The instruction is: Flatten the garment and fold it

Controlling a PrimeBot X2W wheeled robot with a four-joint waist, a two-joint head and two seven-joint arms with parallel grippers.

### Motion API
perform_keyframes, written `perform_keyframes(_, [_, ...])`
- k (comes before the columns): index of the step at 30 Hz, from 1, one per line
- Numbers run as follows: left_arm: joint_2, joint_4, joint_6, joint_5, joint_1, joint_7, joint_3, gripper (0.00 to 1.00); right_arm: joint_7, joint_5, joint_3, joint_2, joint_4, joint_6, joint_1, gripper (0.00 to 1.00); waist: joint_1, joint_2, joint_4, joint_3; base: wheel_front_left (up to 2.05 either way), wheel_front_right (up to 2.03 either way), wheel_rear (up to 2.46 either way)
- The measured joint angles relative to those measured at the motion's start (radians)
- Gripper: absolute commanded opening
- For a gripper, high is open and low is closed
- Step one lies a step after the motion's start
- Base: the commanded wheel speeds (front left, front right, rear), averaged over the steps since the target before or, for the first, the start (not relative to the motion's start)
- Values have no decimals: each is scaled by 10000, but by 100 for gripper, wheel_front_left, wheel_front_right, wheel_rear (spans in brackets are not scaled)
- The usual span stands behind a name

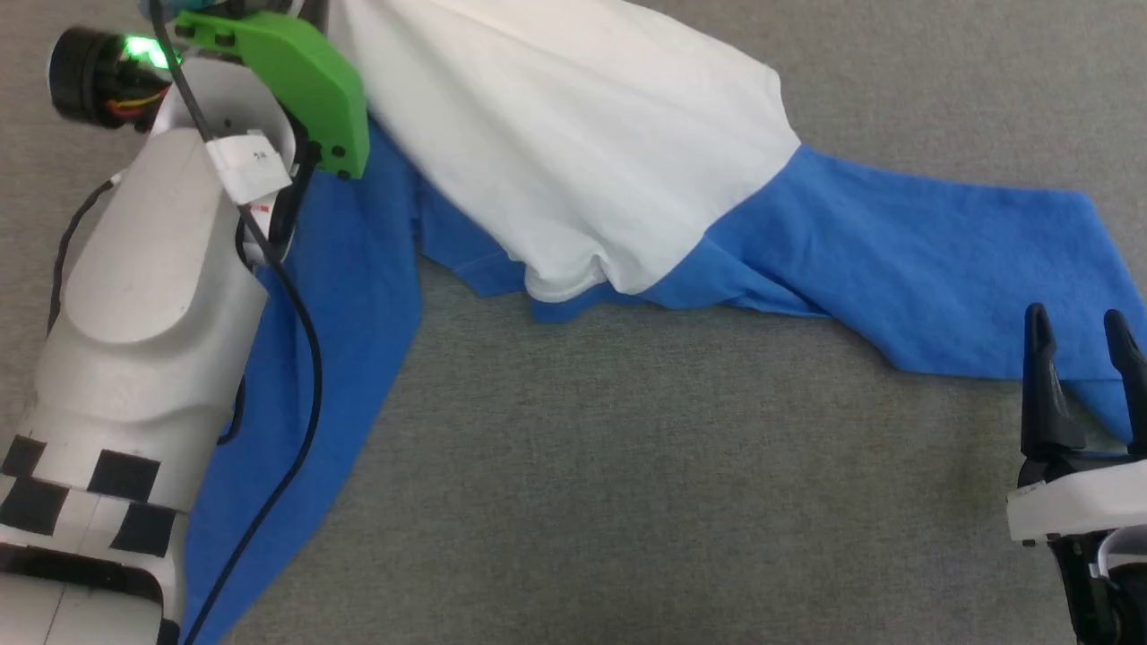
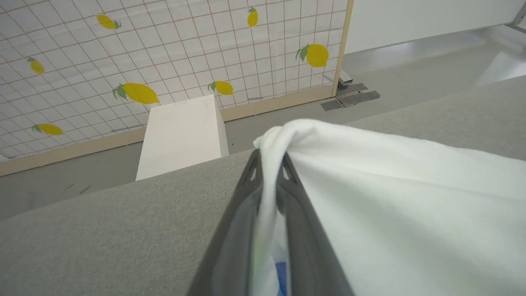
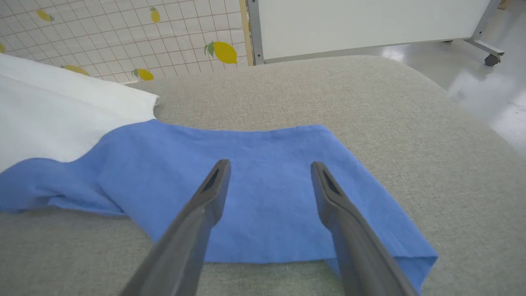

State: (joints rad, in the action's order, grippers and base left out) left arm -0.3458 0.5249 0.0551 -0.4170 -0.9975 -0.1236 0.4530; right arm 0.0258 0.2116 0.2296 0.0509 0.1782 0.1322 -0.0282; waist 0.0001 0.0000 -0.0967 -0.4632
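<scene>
Left gripper (image 2: 269, 158) pinched narrow on a bunched fold of the garment (image 1: 573, 134), white cloth squeezed between both fingers and spilling over their tips in a small peak. Held close to the far edge of the grey table (image 1: 627, 502), toward its left side, with a white box (image 2: 181, 135) and a lemon-patterned screen (image 2: 164, 49) beyond that edge. From the pinch, white body (image 2: 390, 205) stretched away toward the table's middle, taut near the fingers, then sagging into a soft fold over blue cloth. A glimpse of blue low between the fingers in the left wrist view.

Left sleeve (image 1: 349, 296) passing under the pale left forearm (image 1: 152, 296) and running down toward the near left corner. Right sleeve (image 1: 941, 269) laid out flat toward the table's right edge.

Right gripper (image 1: 1075, 313) spread wide, nothing between its fingers, poised over the end of that right sleeve near the right edge. In the right wrist view, one finger to each side of the sleeve's middle, blue cloth showing between them. Contact with the cloth: cannot tell. Well apart from the left gripper, with the whole white body between the two.
</scene>
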Motion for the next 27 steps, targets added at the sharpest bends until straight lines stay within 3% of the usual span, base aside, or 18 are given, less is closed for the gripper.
perform_keyframes(5, [267,690,75,-44,50,489,-27,100,-142,0,46,0,-222,0,-172,100,0,0,-263,-438,0,0,0])
perform_keyframes(8, [495,669,-107,-82,77,1007,44,100,-174,-2,81,0,-345,0,-184,100,1,0,-317,-522,0,0,0])
perform_keyframes(12, [568,82,-359,-132,174,1664,119,100,-173,-52,102,0,-384,0,-186,100,1,0,-275,-362,0,0,0])
perform_keyframes(17, [491,-1423,-257,-198,972,2282,69,100,-107,-151,198,2,-376,0,-101,100,0,0,-98,91,0,0,0])
perform_keyframes(21, [251,-2961,267,-238,2523,2579,75,100,42,-176,207,0,-353,0,147,100,0,0,171,641,0,0,0])
perform_keyframes(27, [23,-4936,1542,13,5495,3256,84,100,186,-173,140,0,-324,0,640,100,-1,0,578,1497,0,0,0])
